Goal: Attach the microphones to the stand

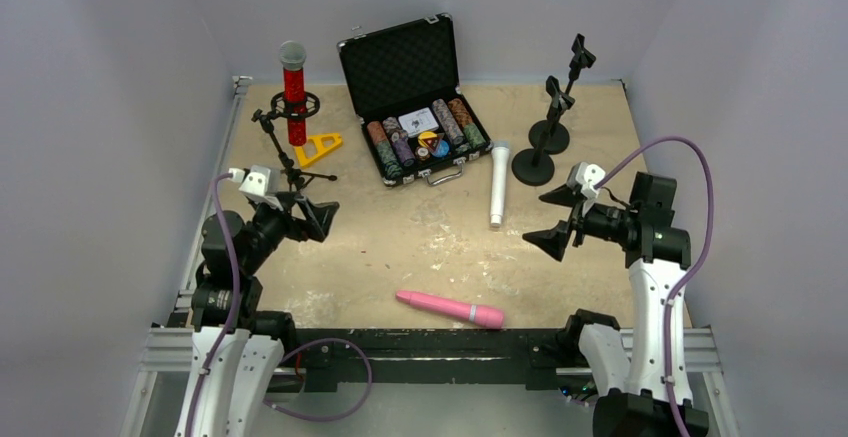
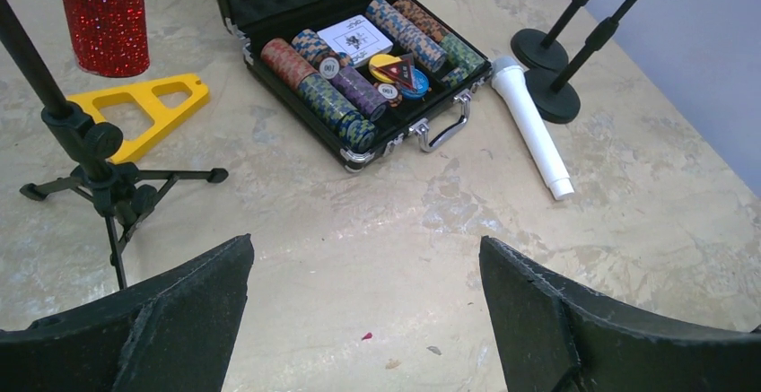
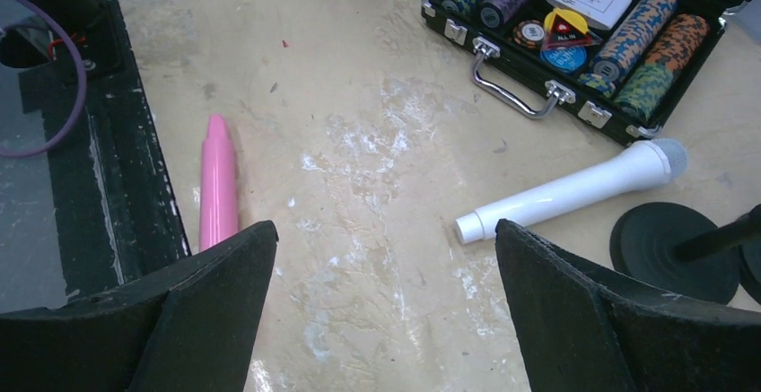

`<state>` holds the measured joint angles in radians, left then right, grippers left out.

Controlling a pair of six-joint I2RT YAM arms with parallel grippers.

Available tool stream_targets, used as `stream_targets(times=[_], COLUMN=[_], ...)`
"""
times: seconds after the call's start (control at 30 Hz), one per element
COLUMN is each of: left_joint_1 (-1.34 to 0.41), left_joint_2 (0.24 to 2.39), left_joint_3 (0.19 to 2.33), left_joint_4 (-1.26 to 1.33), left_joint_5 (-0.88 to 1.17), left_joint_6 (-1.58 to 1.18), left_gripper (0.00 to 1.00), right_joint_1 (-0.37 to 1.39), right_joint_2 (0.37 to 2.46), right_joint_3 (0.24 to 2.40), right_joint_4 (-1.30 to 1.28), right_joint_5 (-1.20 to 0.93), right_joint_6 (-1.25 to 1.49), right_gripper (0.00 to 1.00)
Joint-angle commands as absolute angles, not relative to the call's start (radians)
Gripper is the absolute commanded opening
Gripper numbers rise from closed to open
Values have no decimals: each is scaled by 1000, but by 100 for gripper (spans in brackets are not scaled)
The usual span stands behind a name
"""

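The left arm (image 1: pixel 228 247) and right arm (image 1: pixel 652 292) have white lower links, black joints and purple cables (image 1: pixel 668 139). A white camera block (image 1: pixel 584 179) sits at 1 o'clock of the black, wedge-fingered right claw (image 1: pixel 553 219).

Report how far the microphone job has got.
Done: the red mic looks held upright in the tripod stand. In hand: nothing; left gripper and right gripper are open and empty. Left: the white mic and pink mic lie on the table, and the two round-base stands hold none.
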<state>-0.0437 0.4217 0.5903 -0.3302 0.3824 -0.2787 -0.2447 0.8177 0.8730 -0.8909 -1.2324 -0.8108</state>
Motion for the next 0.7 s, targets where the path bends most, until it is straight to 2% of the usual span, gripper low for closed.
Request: stream_targets(times=[0.0,0.67], left_joint_1=[-52,-55], left_joint_2=[410,403], left_joint_3=[580,573], left_joint_4=[-271,-257], left_joint_5=[426,449], left_joint_6=[-311,-318], left_gripper=[99,99], right_joint_1=[-250,-250], right_joint_2=[808,848], right_joint_3=[922,995], right_joint_4=[-889,-780], right_joint_5=[-1153,-1000], right_joint_6=[-825,-716], right_gripper=[95,95])
